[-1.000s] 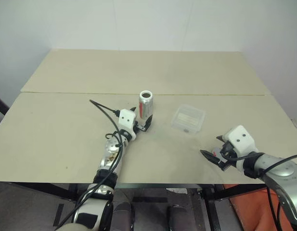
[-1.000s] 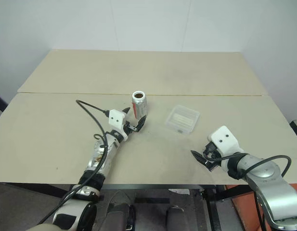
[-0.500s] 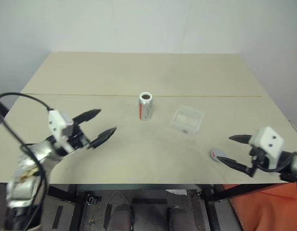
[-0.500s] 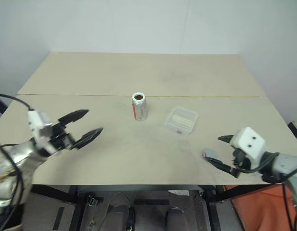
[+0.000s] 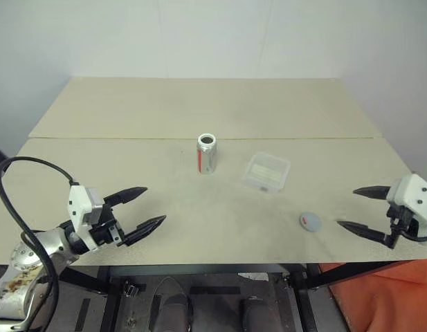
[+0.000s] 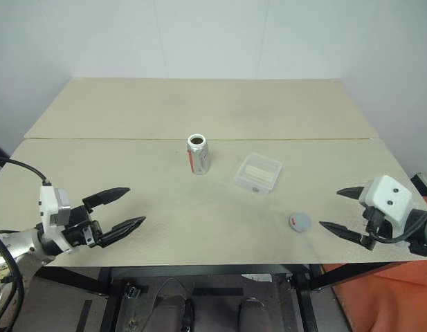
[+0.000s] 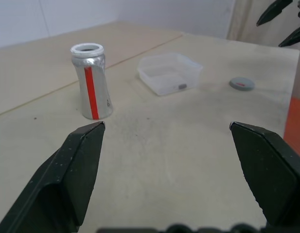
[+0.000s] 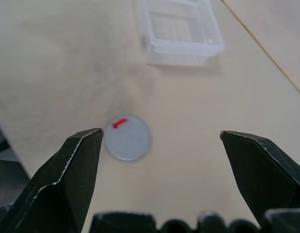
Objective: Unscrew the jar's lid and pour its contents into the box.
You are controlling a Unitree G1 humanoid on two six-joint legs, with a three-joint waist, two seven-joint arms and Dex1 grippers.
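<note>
I see the jar (image 5: 207,153) upright and uncapped mid-surface (image 5: 199,104), the clear box (image 5: 267,171) just to its right. The lid (image 5: 309,221) lies flat nearer my right end effector (image 5: 364,207). Both it and the left end effector (image 5: 142,207) gape wide, empty.
</note>
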